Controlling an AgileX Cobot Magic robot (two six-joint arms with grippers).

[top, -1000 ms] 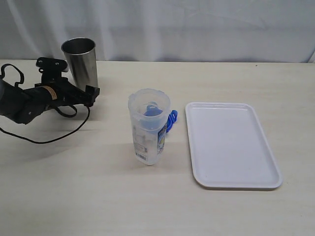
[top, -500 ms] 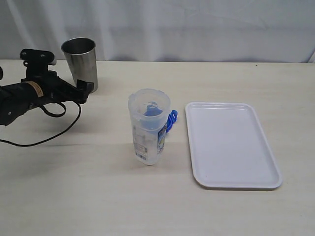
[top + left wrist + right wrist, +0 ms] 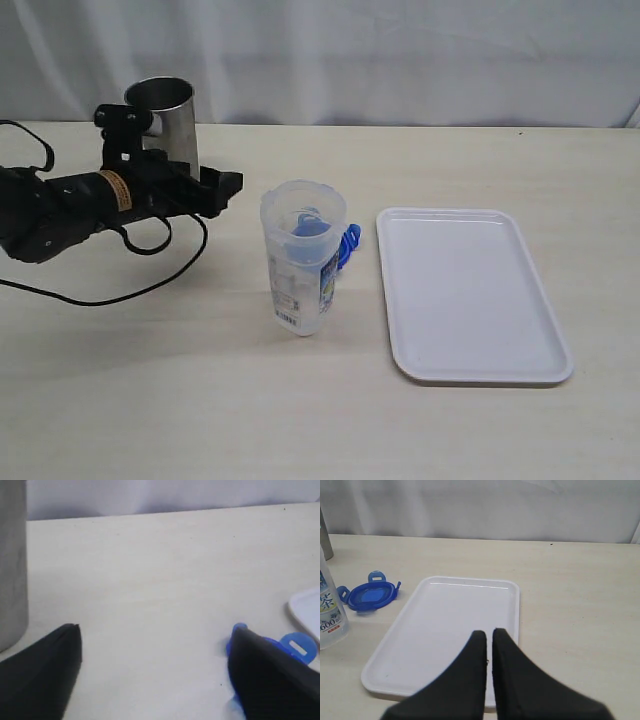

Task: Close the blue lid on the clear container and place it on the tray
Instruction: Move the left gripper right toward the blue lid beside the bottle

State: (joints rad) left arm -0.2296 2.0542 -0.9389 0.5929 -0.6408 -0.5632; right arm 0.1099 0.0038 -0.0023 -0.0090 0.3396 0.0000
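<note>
Fingers [image 3: 47,670] of the left gripper [image 3: 152,630], spread apart, have swung back toward the blue lid [image 3: 369,596]. Those of the right gripper [image 3: 489,632] are pressed together. Closing the left gripper looks next.

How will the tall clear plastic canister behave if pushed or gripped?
The tall, narrow clear plastic canister looks empty, so probably light and apt to tip if pushed high. Its smooth walls may slip, and with the round blue lid off, the open rim likely flexes when squeezed.
</note>
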